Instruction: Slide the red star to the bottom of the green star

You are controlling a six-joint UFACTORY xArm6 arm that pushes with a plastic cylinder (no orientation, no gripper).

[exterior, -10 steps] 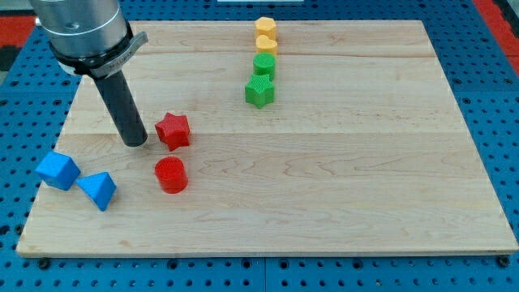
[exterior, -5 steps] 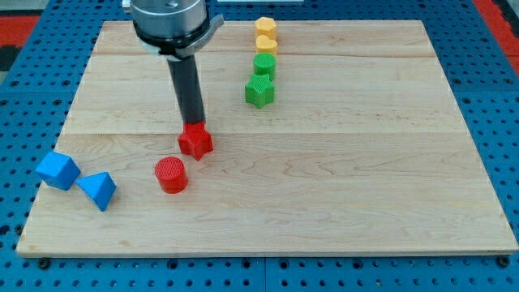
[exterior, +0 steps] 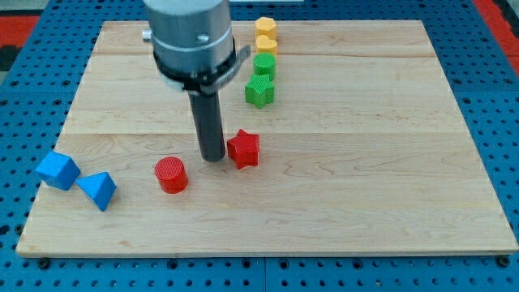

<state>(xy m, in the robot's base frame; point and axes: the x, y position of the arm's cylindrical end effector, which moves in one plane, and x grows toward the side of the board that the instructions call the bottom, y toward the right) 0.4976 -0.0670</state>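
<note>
The red star (exterior: 243,149) lies near the board's middle, below and slightly left of the green star (exterior: 259,92). My tip (exterior: 213,156) rests on the board just left of the red star, touching or nearly touching its left side. The green star sits at the lower end of a short column of blocks near the view's top.
Above the green star stand a green cylinder (exterior: 264,66) and two yellow blocks (exterior: 265,36). A red cylinder (exterior: 171,174) lies left of my tip. A blue cube (exterior: 57,169) and a blue wedge-like block (exterior: 98,190) sit near the board's left edge.
The red star has slid to the right and slightly down across the board. My tip moved from its left, passed behind it, and now stands at its left again.
</note>
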